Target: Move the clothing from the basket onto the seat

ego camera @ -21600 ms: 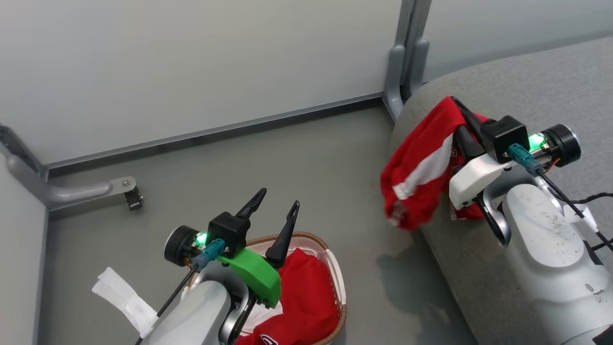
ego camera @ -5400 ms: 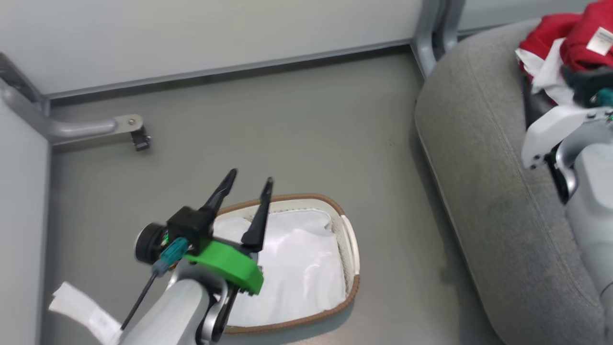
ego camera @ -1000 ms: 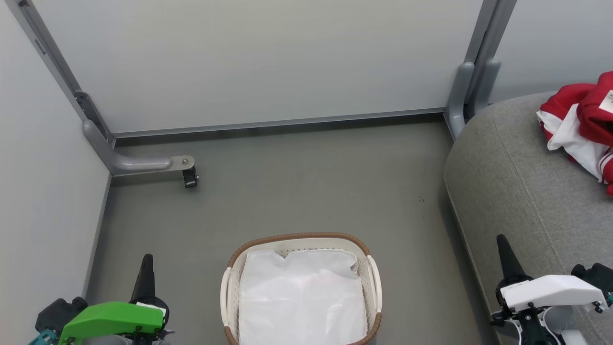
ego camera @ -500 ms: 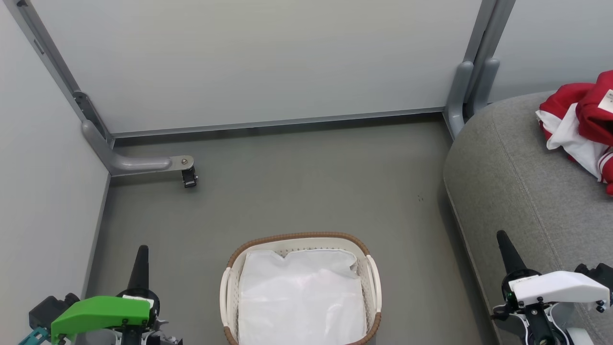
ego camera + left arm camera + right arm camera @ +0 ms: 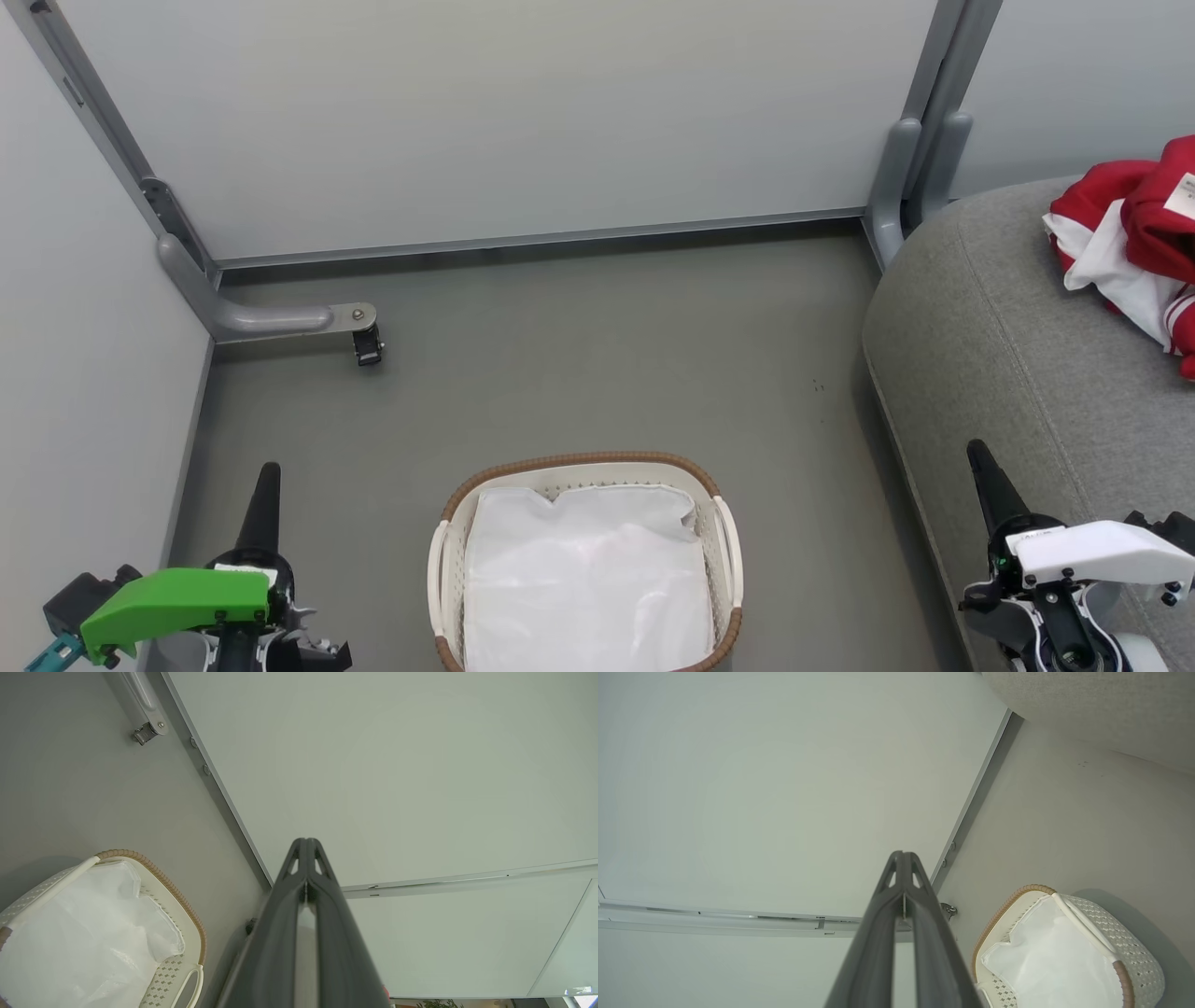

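Matt grey fabric seat (image 5: 1008, 355)

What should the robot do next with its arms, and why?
Probably just park and stop: the basket holds just its white liner, the clothing lies on the seat, and the left gripper and right gripper are shut with nothing in them.
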Motion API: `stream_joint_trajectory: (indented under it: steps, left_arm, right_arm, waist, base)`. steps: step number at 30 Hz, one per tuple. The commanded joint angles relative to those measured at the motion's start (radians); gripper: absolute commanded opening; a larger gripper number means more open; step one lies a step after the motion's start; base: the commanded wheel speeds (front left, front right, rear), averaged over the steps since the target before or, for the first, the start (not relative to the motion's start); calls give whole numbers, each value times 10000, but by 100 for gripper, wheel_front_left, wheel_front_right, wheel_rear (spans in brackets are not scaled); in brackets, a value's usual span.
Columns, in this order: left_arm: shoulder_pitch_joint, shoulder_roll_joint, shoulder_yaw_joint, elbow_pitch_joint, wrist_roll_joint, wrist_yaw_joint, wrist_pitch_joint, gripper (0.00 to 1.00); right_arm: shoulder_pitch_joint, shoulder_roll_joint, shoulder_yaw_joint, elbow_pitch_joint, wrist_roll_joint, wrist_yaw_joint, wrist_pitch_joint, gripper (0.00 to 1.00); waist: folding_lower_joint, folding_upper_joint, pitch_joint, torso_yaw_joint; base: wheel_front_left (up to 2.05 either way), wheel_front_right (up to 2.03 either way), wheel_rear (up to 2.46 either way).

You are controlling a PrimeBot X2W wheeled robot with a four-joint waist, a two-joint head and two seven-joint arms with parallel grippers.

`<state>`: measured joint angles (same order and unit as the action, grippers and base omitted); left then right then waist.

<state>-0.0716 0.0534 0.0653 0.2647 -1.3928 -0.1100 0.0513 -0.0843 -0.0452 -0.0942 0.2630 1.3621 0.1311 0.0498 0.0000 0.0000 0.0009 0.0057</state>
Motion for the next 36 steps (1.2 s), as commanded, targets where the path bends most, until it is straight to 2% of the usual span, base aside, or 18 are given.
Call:
stream_joint_trajectory:
  steps: [1, 36]
  left_arm:
    - [-210, 16, 80, -80, -218, -62, 40, 0]
    - [-427, -33, 521, -209, -2218, -237, 669, 0]
  right_arm:
    - [-159, -56, -56, -105, 222, -4, 56, 0]
    - [-283, -80, -215, -210, 2526, -7, 678, 0]
  waist:
    - [0, 0, 1, -2]
    - [0, 0, 22, -57]
  base:
    - [0, 0, 0]
    - [0, 0, 0]
